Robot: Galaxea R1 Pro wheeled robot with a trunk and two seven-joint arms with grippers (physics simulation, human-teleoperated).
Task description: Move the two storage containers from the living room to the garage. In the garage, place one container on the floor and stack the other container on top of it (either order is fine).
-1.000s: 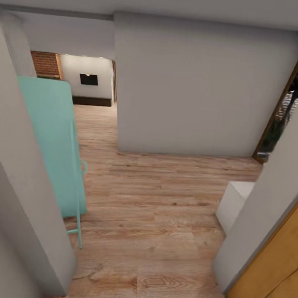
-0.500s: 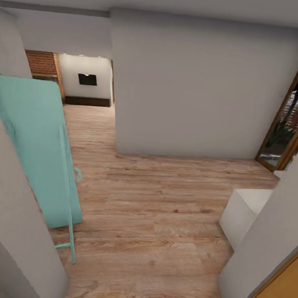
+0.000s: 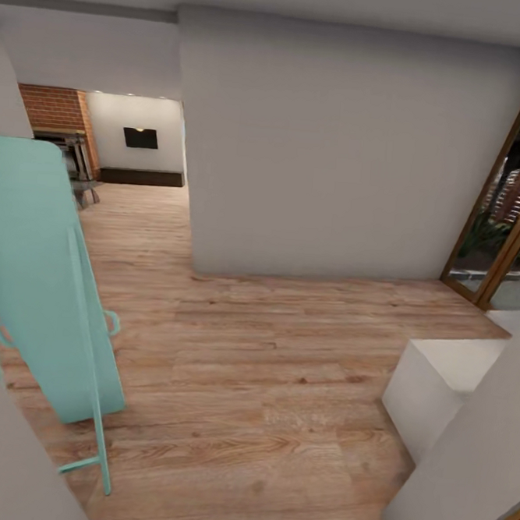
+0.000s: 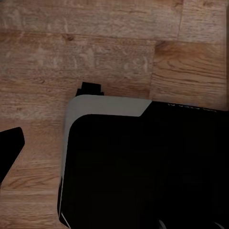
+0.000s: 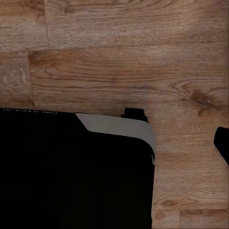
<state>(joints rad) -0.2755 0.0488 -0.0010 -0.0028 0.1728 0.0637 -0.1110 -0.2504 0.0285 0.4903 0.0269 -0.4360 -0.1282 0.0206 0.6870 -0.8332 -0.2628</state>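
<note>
The robot stood in a hallway on light wood plank flooring [image 3: 266,385], with a turquoise panel on a thin matching frame [image 3: 46,290] close on the left and a white block [image 3: 438,383] low on the right.

The chief risk, as a judgement, was a collision while driving. The passage was tight, and the base could clip the turquoise frame's legs on the left or the white block and the near wall edge [image 3: 471,456] on the right. A wrong heading was the second hazard: the large grey wall [image 3: 339,149] straight ahead blocked the way, so the route had to bend either left toward the far opening or right toward the glazed door [image 3: 505,224].

By count, there was one turquoise panel, one white block, one grey wall ahead, one glazed door with a wooden frame at the right, one brick section [image 3: 57,111] and one small dark rectangle [image 3: 140,137] on the far white wall. Of the storage containers, none could be counted here, so their place could not be told from these views.

Both wrist views looked down at planks past a dark, grey-edged body of the robot [image 4: 143,162] [image 5: 76,167]. How far either gripper was opened, or whether it held anything, could not be told.
</note>
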